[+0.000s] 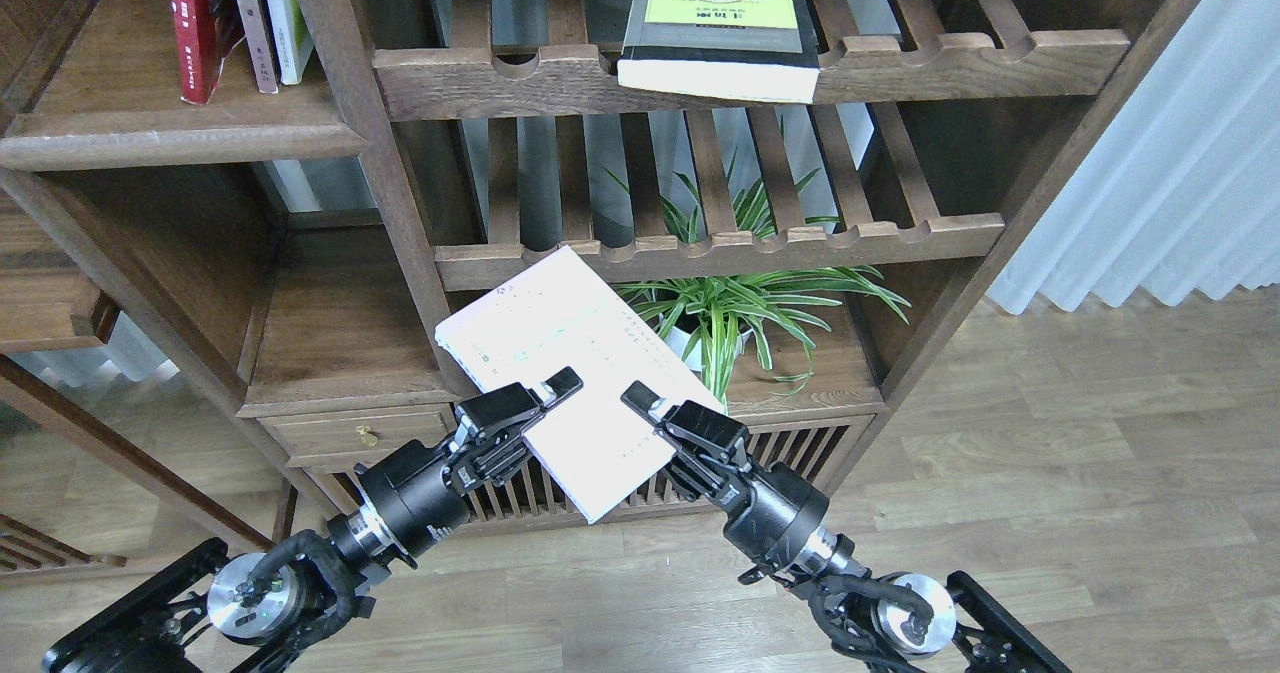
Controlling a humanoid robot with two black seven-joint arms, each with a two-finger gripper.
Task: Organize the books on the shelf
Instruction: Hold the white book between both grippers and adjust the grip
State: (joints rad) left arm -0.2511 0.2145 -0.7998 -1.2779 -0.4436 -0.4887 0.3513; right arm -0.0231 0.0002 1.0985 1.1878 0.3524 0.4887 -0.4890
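The pale lavender-white book (560,338) hangs tilted in front of the bookcase, held from both lower sides. My left gripper (553,393) is shut on its left edge, with one finger lying on the cover. My right gripper (642,401) is shut on its right edge in the same way. The solid plank shelf (180,138) is at the upper left. On it the red book (195,23) stands upright beside two other thin books. The thick black book with a yellow-green panel (715,33) lies flat on the upper slatted rack, its front edge overhanging.
Two slatted racks (720,243) fill the middle of the bookcase. A potted spider plant (720,313) stands on the low board just behind the held book. A drawer (360,433) is at the lower left. A white curtain (1150,153) hangs at the right above wooden floor.
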